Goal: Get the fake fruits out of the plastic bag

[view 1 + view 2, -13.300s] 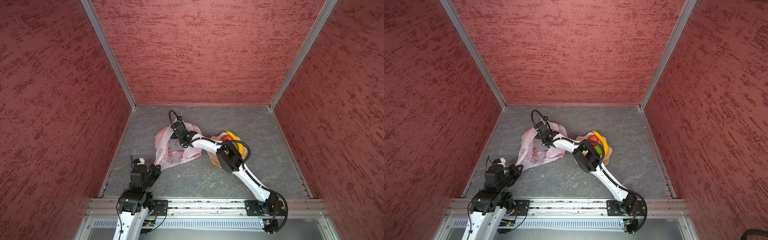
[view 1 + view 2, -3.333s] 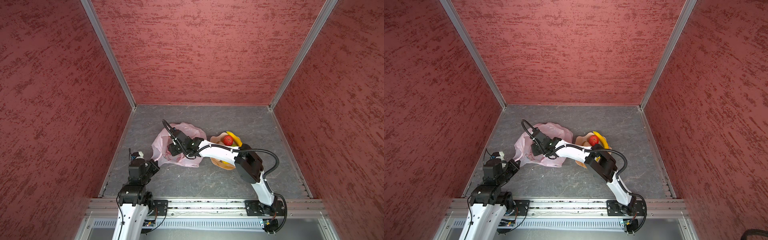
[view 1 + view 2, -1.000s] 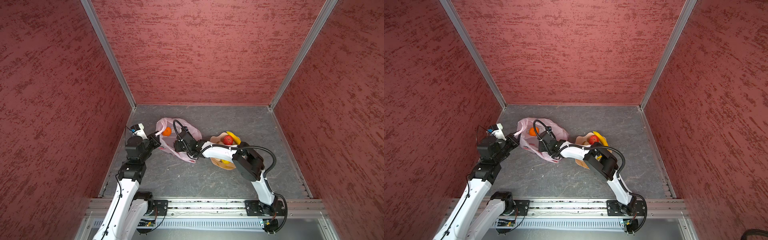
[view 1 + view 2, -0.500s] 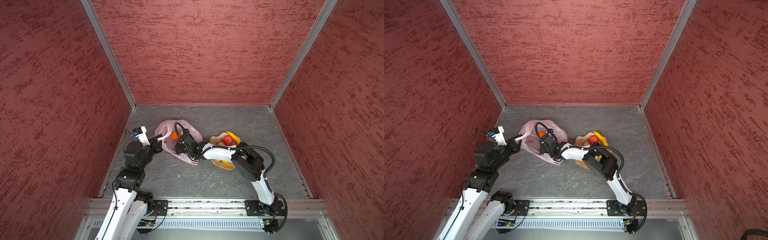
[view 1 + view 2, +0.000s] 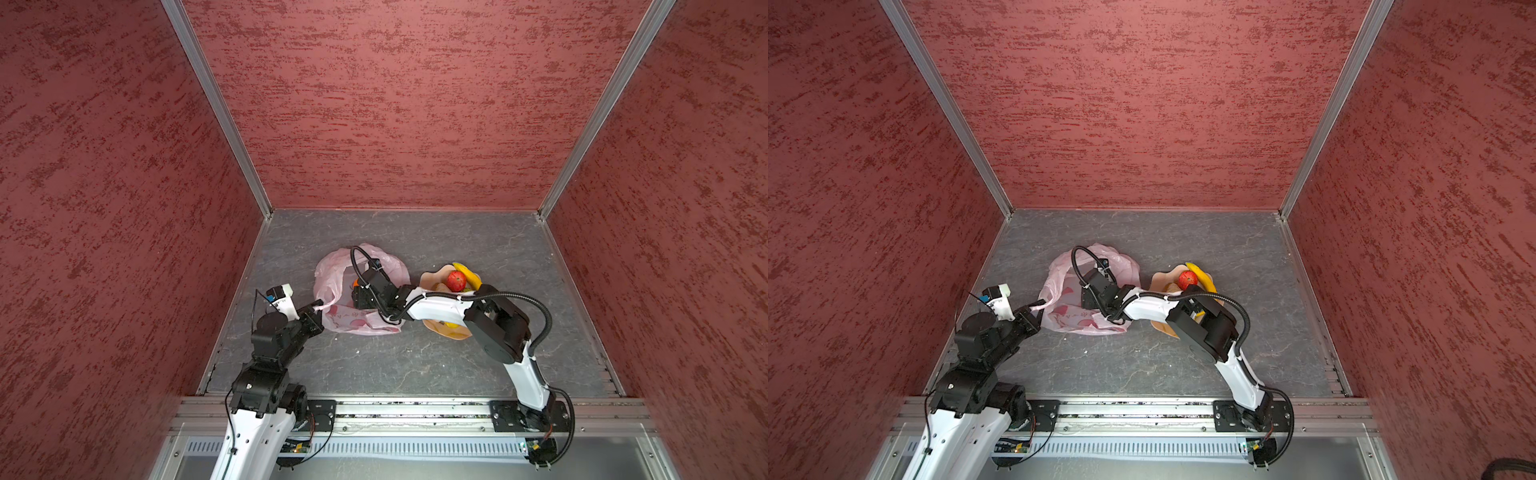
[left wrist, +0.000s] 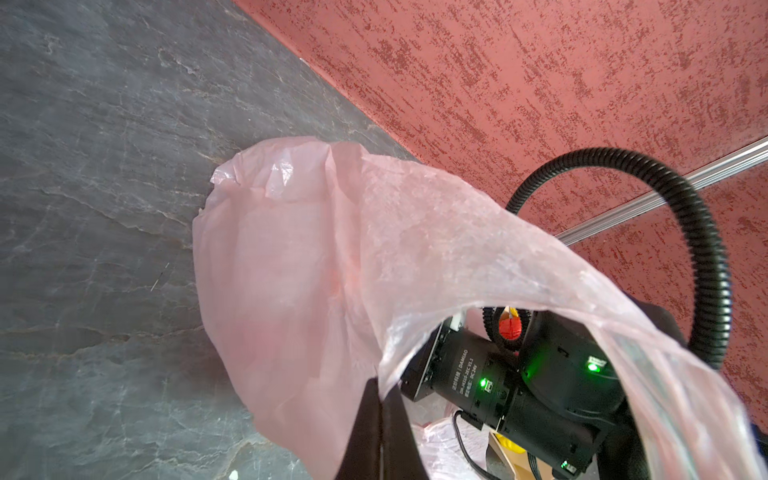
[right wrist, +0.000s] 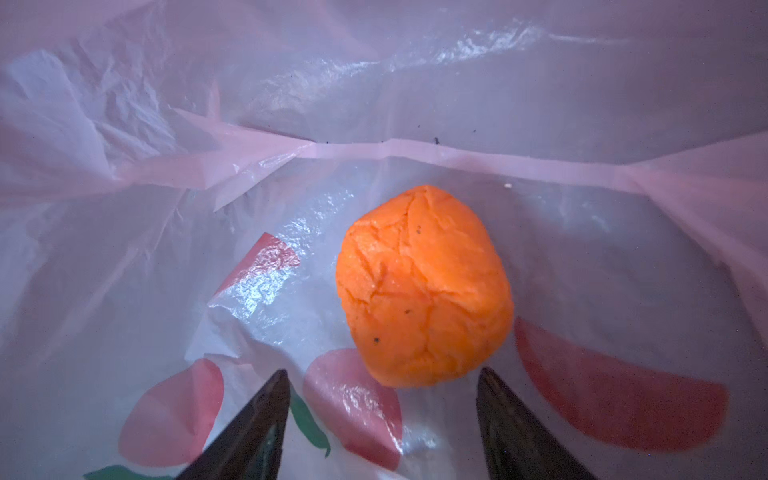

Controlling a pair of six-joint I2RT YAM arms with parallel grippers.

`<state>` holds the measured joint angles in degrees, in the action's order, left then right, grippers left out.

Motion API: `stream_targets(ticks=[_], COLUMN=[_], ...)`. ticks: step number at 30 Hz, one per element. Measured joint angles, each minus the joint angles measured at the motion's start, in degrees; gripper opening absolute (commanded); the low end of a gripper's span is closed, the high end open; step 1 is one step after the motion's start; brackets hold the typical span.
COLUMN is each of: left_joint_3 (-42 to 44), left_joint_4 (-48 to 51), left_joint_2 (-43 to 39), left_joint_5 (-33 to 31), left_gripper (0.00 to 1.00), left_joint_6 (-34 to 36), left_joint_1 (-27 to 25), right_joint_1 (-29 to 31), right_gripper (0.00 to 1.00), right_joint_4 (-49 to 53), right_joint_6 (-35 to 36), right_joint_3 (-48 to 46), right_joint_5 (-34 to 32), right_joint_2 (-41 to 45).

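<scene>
Left gripper [image 6: 380,415]: fingers pressed together, pinching the rim of the plastic bag [image 6: 299,270] and holding it lifted so the mouth gapes. In both top views the pink edge runs straight to that gripper's tip [image 5: 318,308] [image 5: 1040,306].

Right gripper [image 7: 382,372]: reached in through the bag mouth, fingers spread apart. The orange fruit [image 7: 422,286] lies on the bag's inner floor just ahead of the tips, in line with the gap; no contact visible. Red and green print shows through the film beside it. In a top view only a sliver of orange [image 5: 355,283] shows next to the wrist.

The bag [image 5: 332,282] [image 5: 1059,286] lies left of centre on the table [image 5: 415,361], a grey slate-look surface, bare apart from a few specks.

Plate [image 5: 429,276], tan with a wavy edge, sits just right of the bag, partly under the right forearm. On it: red fruit [image 5: 456,281] and banana [image 5: 469,274] touching at the far rim; more pieces lie below the arm, kind unclear.

Room: red textured walls [image 5: 395,104] on three sides, aluminium posts [image 5: 216,104] in the corners, metal rail [image 5: 415,411] along the front carrying both arm bases.
</scene>
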<state>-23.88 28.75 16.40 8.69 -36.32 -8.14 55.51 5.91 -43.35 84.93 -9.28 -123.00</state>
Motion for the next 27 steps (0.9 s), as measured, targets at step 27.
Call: stream_targets(ticks=[27], left_joint_3=[5.05], left_joint_4=[6.23], left_joint_2=[-11.85], left_joint_5=[1.99], left_gripper=[0.0], left_joint_6=[-4.55], left_joint_1=[-0.2], right_joint_1=[-0.39], right_gripper=[0.85], right_joint_4=[9.92], right_joint_6=[3.34], right_joint_3=[14.88], right_joint_5=[-8.98], right_joint_2=[-4.96])
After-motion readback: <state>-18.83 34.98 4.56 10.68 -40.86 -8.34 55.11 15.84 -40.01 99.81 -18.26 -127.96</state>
